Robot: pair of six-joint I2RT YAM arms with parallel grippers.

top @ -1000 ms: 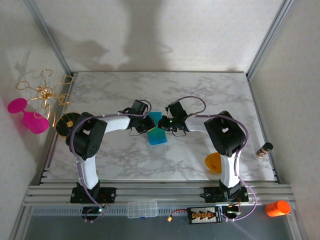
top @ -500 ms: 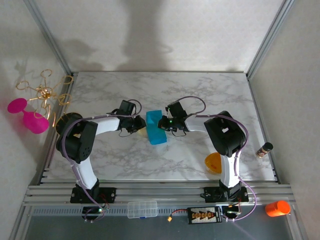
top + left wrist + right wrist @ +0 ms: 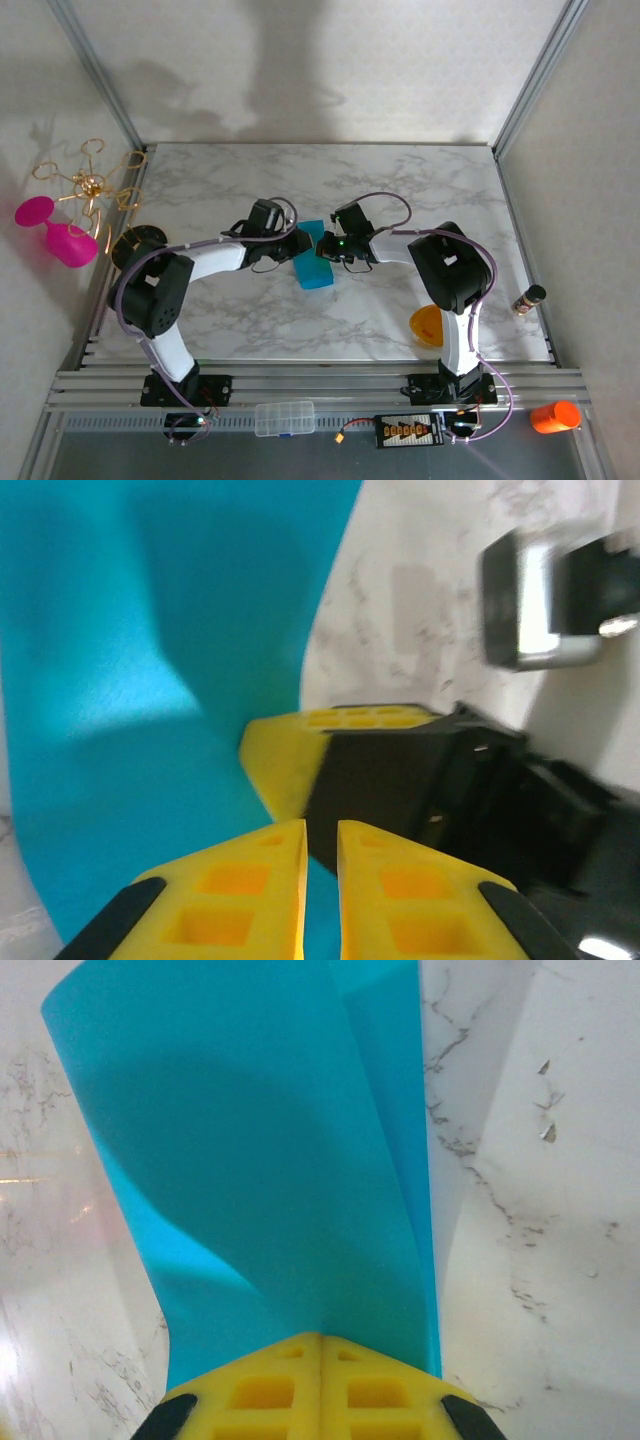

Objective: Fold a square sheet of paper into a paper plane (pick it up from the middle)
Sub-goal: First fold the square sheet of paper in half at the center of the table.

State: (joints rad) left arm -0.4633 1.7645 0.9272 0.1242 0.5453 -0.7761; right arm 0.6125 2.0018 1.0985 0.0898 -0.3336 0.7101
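The teal-blue square sheet of paper (image 3: 315,270) is folded over on itself near the table's middle. My right gripper (image 3: 322,248) is shut on its right edge. In the right wrist view the paper (image 3: 260,1160) fans out from between the closed yellow fingertips of the right gripper (image 3: 321,1338), two layers showing at the right. My left gripper (image 3: 293,247) sits at the sheet's left side, facing the right one. Its jaws (image 3: 320,825) stand open by a narrow slit over the paper (image 3: 150,680), nothing clearly pinched. A right-gripper fingertip (image 3: 285,760) lies just ahead of it.
A small orange bowl (image 3: 428,325) sits by the right arm's base and a small bottle (image 3: 529,297) at the right edge. Pink glasses (image 3: 55,235), a gold wire stand (image 3: 90,185) and a black disc (image 3: 135,245) crowd the left edge.
My left gripper pulled away to the left, then came back to the paper's left side. The right gripper kept its hold, and the sheet barely shifted.
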